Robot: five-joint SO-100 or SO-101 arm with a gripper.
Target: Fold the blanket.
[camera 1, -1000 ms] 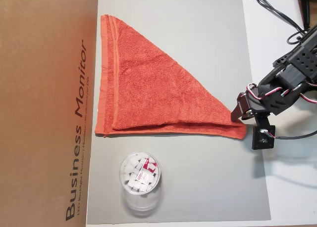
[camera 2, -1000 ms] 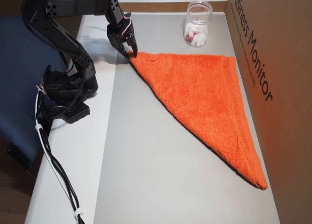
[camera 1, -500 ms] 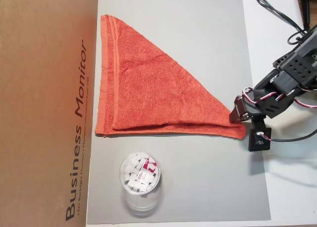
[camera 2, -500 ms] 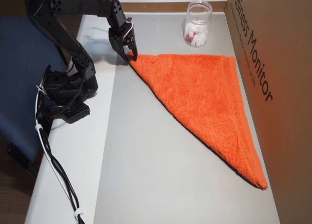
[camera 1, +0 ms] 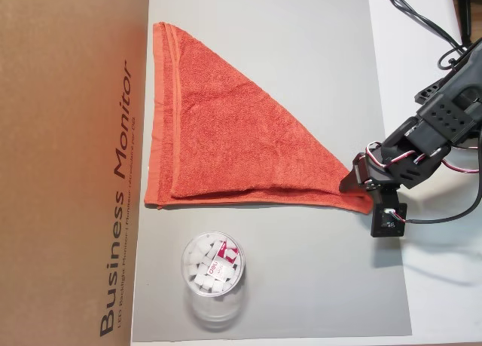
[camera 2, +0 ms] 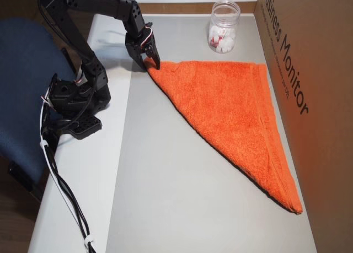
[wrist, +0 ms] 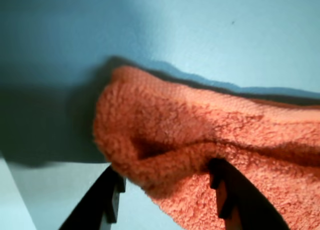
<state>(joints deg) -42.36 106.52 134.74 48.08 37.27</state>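
Observation:
The orange-red blanket (camera 1: 226,142) lies folded into a triangle on the grey mat (camera 1: 301,52), its woven band along the cardboard side. My gripper (camera 1: 352,182) is at the triangle's pointed right corner in an overhead view, and at the same corner (camera 2: 153,63) in the other. In the wrist view the bunched terry corner (wrist: 200,135) sits between my two black fingers (wrist: 111,197), raised a little above the mat with shadow beneath. The gripper (wrist: 167,185) is shut on that corner.
A clear plastic jar (camera 1: 213,274) of white pieces stands on the mat beside the blanket's long lower edge. A large cardboard box (camera 1: 68,165) walls off the band side. The arm's base (camera 2: 74,101) and cables (camera 2: 60,192) sit on the white table beside the mat.
My gripper has shifted slightly inward over the blanket's pointed corner and tilted, with the corner now bunched between the fingers. The rest of the blanket and the jar have not moved.

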